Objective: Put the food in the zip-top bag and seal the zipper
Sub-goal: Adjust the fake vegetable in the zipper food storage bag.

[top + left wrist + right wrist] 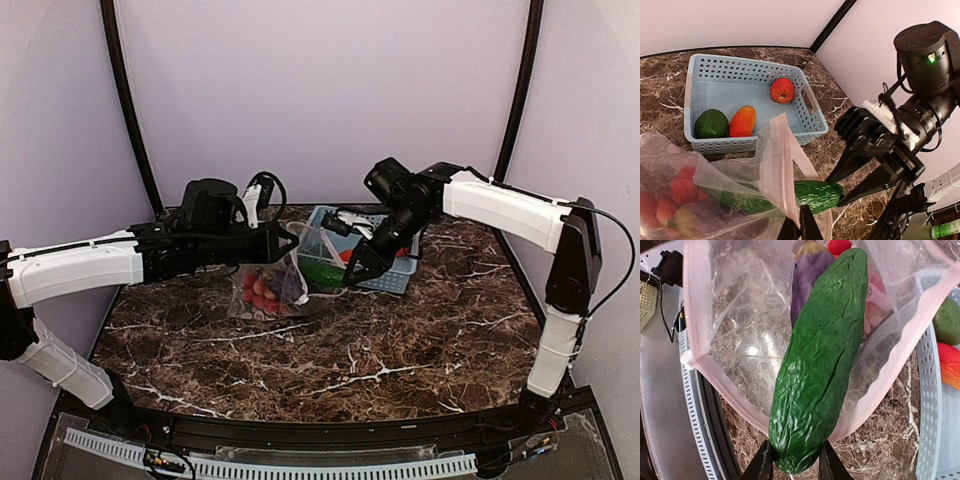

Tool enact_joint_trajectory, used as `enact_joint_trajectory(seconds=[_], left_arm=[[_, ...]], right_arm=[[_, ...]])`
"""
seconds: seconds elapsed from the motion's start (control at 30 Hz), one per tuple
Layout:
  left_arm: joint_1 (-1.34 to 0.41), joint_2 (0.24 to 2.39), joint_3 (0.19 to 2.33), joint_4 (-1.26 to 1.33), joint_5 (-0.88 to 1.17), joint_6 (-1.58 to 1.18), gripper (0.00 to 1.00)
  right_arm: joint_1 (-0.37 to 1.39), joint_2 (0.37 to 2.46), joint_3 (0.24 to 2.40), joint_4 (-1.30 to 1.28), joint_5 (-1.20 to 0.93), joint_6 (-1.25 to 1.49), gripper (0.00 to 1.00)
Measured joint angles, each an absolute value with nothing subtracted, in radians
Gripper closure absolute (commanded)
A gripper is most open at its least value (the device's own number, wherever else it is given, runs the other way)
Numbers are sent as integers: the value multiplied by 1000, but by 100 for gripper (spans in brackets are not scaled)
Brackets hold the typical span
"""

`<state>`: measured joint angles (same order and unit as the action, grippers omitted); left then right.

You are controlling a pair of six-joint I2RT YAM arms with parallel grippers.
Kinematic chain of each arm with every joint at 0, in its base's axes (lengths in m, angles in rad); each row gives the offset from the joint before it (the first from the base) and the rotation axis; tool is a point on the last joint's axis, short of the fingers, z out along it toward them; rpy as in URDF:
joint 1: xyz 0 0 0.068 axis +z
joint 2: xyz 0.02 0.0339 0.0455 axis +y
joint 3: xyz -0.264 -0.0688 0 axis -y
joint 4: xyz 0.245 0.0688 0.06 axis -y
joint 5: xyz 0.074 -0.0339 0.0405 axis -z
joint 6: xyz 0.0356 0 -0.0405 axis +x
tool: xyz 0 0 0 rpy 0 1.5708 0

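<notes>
The right fingers (766, 464) pinch the near end of a green cucumber (820, 365), whose far half lies inside the open zip-top bag (740, 325) at frame centre. The left fingers (802, 226) are pressed onto the pink zipper (776, 170), holding the mouth up. An orange mango (742, 121) lies in the blue basket (755, 144), just right of centre at the back of the worktop (660, 90).

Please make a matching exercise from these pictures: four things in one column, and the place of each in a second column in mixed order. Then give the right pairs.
1. cucumber
2. eggplant
3. mango
4. edge of the bag

A. in the basket
B. pinched by the left gripper
C. inside the bag, not held
D. held by the right gripper, partly in the bag

Pairs: 1-D, 2-C, 3-A, 4-B
</notes>
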<state>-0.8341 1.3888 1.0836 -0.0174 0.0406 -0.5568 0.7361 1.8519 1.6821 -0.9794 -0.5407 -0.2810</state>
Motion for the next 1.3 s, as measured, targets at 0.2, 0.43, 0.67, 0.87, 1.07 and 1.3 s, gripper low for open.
enact_joint_trajectory(seconds=[0.2, 0.43, 0.67, 0.87, 1.07, 1.3], left_arm=[[-834, 1389, 1084, -17, 69, -557, 99], [-834, 1394, 1084, -10, 113, -555, 99], [-834, 1398, 1084, 9, 140, -554, 99], [-834, 1398, 1080, 21, 140, -554, 99], [-834, 1371, 1047, 30, 106, -553, 99], [-834, 1363, 1049, -6, 54, -523, 99]], right_arm=[[751, 1877, 1803, -1002, -557, -292, 72], [772, 2032, 1920, -1037, -569, -278, 69], [772, 2146, 2054, -1052, -572, -239, 65], [772, 2174, 2128, -1044, -616, -202, 41], [768, 2131, 2054, -1032, -628, -205, 38], [707, 1951, 1886, -1036, -635, -223, 37]])
